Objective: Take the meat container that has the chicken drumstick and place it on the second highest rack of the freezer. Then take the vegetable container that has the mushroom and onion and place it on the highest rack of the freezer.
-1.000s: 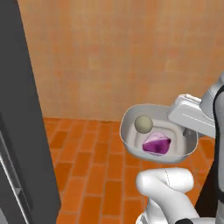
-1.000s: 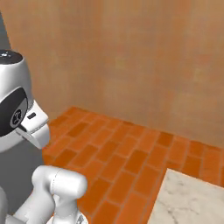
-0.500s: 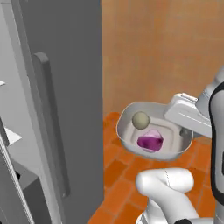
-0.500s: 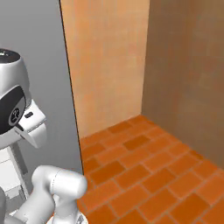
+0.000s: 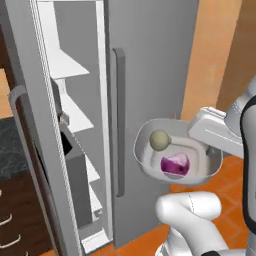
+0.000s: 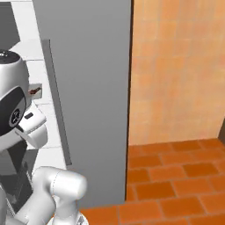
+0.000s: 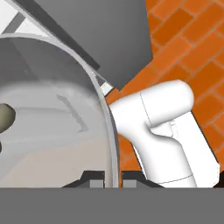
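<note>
The freezer (image 5: 150, 60) fills the scene ahead of me, a tall light-grey unit with its closed door panel and long grey vertical handle (image 5: 118, 120) right in front. To the left its white compartment stands open, and I see flat white shelves stacked inside: the highest rack (image 5: 62, 65) up top, the second highest rack (image 5: 77, 115) just beneath it. The open door (image 5: 35, 150) swings out toward the near left. Orange brick floor (image 6: 176, 176) runs off to the right, with a tan wall (image 6: 176, 66) behind it.

Now the vegetable container (image 5: 150, 165), a pale grey bowl, sits up off the floor to the right of the handle, near the closed panel. Inside it, the purple-magenta onion (image 5: 175, 165) lies beside the smaller beige mushroom (image 5: 159, 140).

My claw (image 7: 113, 177) is clenched on the container's rim, a finger on each side of the thin wall.
</note>
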Motion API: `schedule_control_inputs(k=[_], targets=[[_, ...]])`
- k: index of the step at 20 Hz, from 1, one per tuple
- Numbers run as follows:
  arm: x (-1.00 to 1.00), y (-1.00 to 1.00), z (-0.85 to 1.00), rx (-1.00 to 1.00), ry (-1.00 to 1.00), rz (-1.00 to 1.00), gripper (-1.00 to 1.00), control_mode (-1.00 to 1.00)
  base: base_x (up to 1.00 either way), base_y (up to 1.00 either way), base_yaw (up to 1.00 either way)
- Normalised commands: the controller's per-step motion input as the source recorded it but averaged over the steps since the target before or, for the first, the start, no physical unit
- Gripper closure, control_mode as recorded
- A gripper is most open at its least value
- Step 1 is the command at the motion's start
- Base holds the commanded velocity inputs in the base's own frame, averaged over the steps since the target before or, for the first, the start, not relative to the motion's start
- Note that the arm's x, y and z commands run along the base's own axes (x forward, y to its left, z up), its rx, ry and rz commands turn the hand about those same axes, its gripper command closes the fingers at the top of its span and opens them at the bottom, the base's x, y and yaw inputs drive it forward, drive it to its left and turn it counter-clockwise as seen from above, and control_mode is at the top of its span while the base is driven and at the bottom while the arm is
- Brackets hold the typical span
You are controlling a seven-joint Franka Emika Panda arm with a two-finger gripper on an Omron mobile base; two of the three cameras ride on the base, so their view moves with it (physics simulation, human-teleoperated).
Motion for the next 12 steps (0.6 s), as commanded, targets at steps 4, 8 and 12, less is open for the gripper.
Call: schedule_control_inputs(k=[4, 8, 12], targets=[[0.0, 0.0, 0.0, 0.0, 0.0, 0.0, 1.0, 1.0, 0.61, -0.2, 0.61], [0.0, 0.0, 0.0, 0.0, 0.0, 0.0, 1.0, 1.0, 0.98, -0.16, 0.48], [0.0, 0.0, 0.0, 0.0, 0.0, 0.0, 1.0, 1.0, 0.28, -0.12, 0.6]])
